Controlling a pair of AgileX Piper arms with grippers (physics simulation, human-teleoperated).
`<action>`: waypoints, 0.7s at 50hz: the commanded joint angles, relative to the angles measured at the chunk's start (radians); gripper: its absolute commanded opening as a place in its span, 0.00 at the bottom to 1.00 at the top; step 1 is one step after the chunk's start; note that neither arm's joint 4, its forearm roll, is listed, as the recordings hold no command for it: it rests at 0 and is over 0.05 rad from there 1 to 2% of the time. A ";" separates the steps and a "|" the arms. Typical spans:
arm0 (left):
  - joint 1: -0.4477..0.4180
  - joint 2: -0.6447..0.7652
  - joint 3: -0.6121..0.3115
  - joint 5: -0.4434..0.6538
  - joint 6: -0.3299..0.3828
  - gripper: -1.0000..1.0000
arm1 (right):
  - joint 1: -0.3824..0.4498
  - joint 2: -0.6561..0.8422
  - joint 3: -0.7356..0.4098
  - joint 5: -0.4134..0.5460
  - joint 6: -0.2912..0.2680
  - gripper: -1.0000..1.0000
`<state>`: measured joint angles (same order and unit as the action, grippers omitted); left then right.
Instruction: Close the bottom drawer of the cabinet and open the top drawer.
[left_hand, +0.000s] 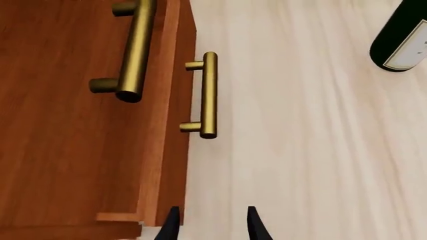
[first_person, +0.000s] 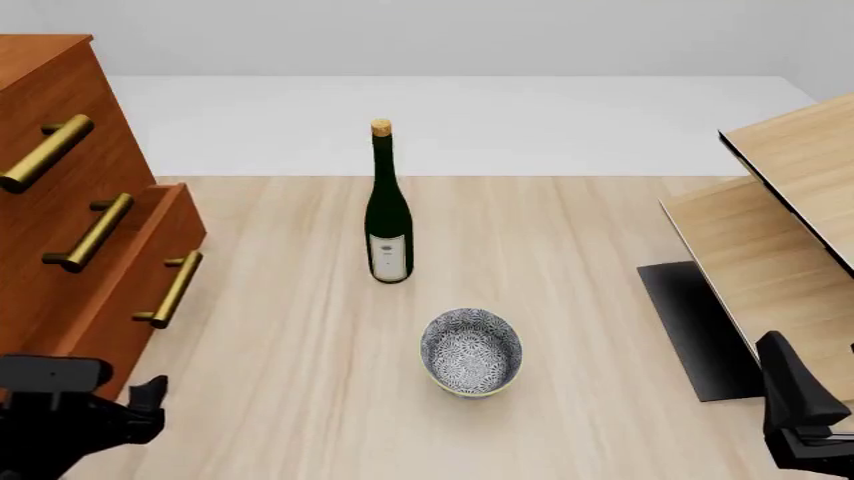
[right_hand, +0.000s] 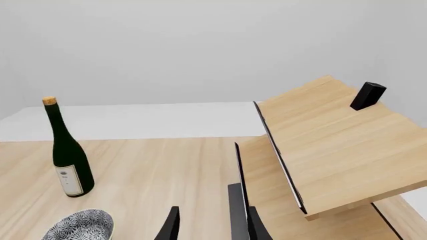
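Observation:
The cabinet (first_person: 54, 90) stands at the table's left edge. Its top drawer (first_person: 30, 120) sits flush, with its brass handle (first_person: 47, 152) slanting across it. The bottom drawer (first_person: 167, 225) is pulled out toward the table's middle, and its handle (first_person: 171, 288) (left_hand: 209, 95) runs along its front edge. My left gripper (first_person: 150, 405) (left_hand: 213, 227) hovers open and empty, in front of the cabinet's near corner and short of that handle. My right gripper (first_person: 801, 400) (right_hand: 213, 227) stays at the near right, far from the cabinet, also open and holding nothing.
A dark green wine bottle (first_person: 388, 215) stands at mid-table, with a patterned bowl (first_person: 471, 350) in front of it. Pale plywood boards (first_person: 787, 200) and a black mat (first_person: 694, 325) fill the right side. The middle drawer's handle (first_person: 91, 232) shows above the bottom one.

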<state>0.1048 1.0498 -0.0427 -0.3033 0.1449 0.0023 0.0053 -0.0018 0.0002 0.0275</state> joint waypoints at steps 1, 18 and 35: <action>0.044 -0.002 -0.001 -0.014 0.014 1.00 | -0.001 -0.001 0.000 0.001 0.000 1.00; 0.087 0.067 -0.009 -0.093 0.032 1.00 | -0.001 -0.001 0.000 0.000 -0.001 1.00; 0.134 0.148 -0.010 -0.183 0.049 1.00 | -0.002 0.001 -0.001 -0.001 -0.002 1.00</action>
<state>0.2131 1.1557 -0.0542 -0.4371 0.1828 0.0010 0.0056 -0.0021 -0.0004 0.0262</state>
